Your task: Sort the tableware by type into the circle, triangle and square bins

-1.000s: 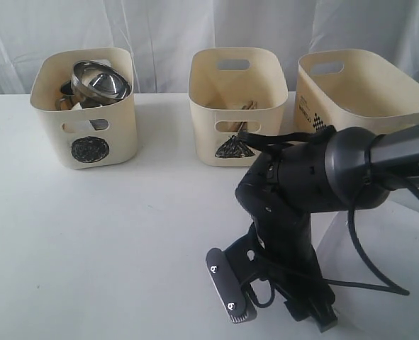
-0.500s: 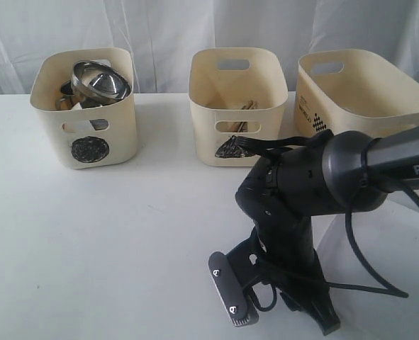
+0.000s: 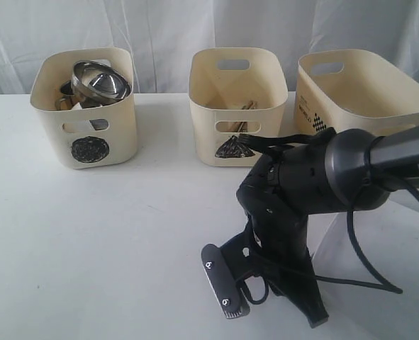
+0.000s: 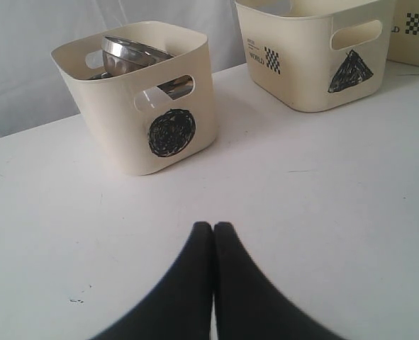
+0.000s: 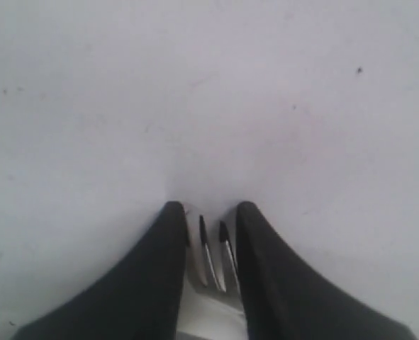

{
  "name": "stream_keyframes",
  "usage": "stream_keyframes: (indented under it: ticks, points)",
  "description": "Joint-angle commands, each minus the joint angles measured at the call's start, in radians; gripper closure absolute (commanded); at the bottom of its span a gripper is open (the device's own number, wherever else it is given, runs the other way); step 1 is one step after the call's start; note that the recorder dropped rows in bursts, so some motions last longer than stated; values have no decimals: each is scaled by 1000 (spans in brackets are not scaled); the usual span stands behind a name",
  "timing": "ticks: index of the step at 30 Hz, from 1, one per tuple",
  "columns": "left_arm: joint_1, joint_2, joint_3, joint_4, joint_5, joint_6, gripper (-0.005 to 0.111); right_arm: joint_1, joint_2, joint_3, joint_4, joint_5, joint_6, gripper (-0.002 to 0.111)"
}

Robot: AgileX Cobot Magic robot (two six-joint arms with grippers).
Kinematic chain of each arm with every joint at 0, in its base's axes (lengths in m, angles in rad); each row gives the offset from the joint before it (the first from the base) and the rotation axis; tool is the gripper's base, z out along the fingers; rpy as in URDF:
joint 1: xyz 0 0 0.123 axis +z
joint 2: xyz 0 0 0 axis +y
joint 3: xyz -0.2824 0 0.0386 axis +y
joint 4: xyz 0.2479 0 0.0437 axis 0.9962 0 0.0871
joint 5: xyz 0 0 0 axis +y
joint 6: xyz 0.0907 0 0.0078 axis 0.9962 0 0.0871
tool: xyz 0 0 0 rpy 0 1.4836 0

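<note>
Right gripper point(image 5: 208, 212) pinches fork point(image 5: 210, 258) at the tines (bound for triangle bin point(image 3: 203, 117), likely); left gripper point(image 4: 213, 228) pressed together, idle.

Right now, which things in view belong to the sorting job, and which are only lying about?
Job: circle bin; triangle bin; square bin; steel bowl inside the circle bin; fork gripped by the right end effector.
Not part of it: white curtain; arm cable.
</note>
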Motion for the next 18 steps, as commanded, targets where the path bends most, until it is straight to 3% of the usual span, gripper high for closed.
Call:
stream_keyframes:
  ticks: [1, 11, 15, 18]
  points:
    - [2, -5, 4, -6, 3, -1, 107, 5, 8, 4, 31, -61, 0, 84]
    - [2, -5, 4, -6, 3, -1, 107, 51, 8, -85, 148, -228, 0, 84]
    - [2, -5, 4, -6, 3, -1, 107, 52, 2, -135, 118, -158, 81, 83]
    - [2, -5, 4, -6, 3, -1, 107, 52, -16, -151, 28, -91, 196, 67]
